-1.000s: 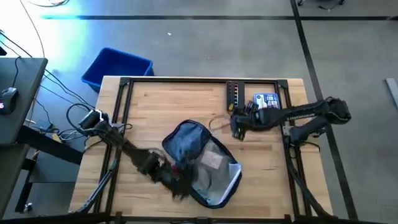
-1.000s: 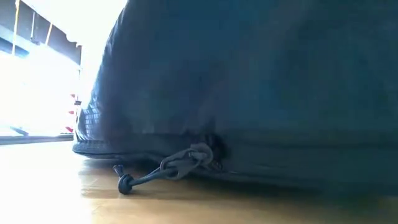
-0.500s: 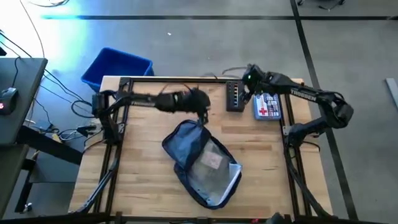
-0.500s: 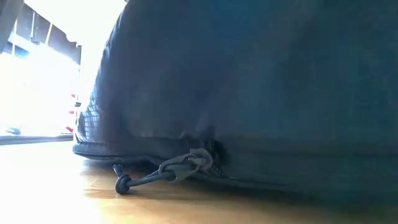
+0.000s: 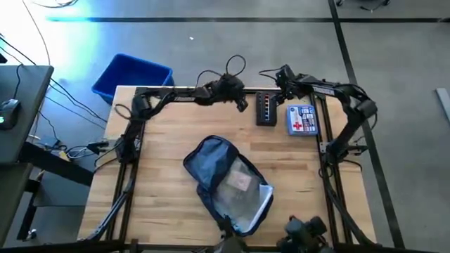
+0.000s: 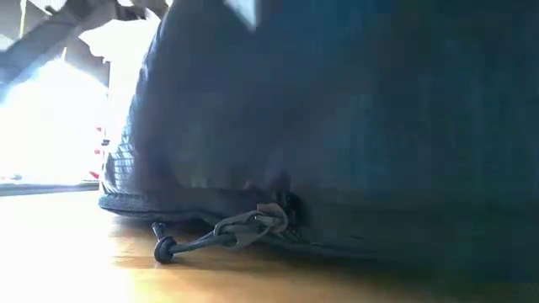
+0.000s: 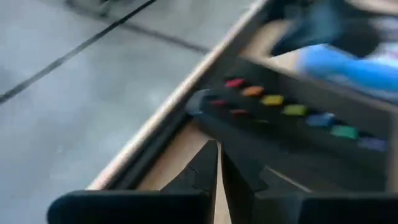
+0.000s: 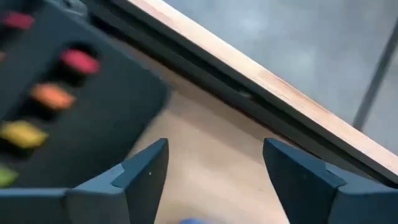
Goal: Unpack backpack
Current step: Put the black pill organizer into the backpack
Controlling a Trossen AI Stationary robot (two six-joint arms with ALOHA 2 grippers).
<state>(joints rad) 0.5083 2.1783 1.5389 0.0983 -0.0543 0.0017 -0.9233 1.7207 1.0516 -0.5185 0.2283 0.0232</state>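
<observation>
Wooden table (image 5: 169, 133) under me carries one backpack (image 5: 223, 179) at centre, one black box (image 5: 265, 109) and one blue-and-white kit (image 5: 301, 119) at the far edge. My left gripper (image 7: 217, 163) hangs pressed together there; my right gripper (image 8: 214, 165) hangs spread, empty.

Both arms are dark, slender and jointed, with thin black cables looping loosely off their upper links. White lettering runs along a link of the right arm. The left gripper (image 7: 217, 180) has two flat black fingers with notched inner edges, mounted on a broad dark bar. The right gripper (image 8: 214, 171) carries wedge-shaped dark grey fingers with angled faces.
</observation>
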